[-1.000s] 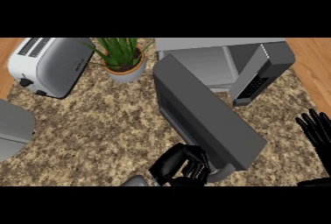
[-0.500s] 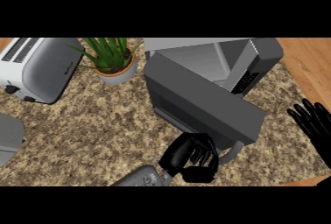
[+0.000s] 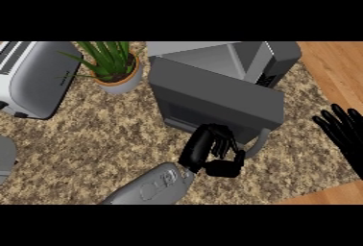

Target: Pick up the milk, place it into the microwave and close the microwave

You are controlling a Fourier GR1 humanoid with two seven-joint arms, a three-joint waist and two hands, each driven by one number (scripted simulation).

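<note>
While your right hand [image 3: 346, 133] rests spread at the right edge, your left hand [image 3: 211, 153], fingers curled, touches the dark door [image 3: 212, 93] of the grey metal microwave [image 3: 285, 52].

A white and grey toaster [image 3: 35, 79] is sitting well off to the left of my left hand [image 3: 211, 150] and farther out. A spiky green plant [image 3: 106, 57] in a pale pot [image 3: 126, 84] is standing nearer, up-left of that hand. The speckled brown counter [image 3: 92, 144] is stretching beneath it, and bare wood [image 3: 333, 65] is showing around my right hand [image 3: 345, 132]
</note>
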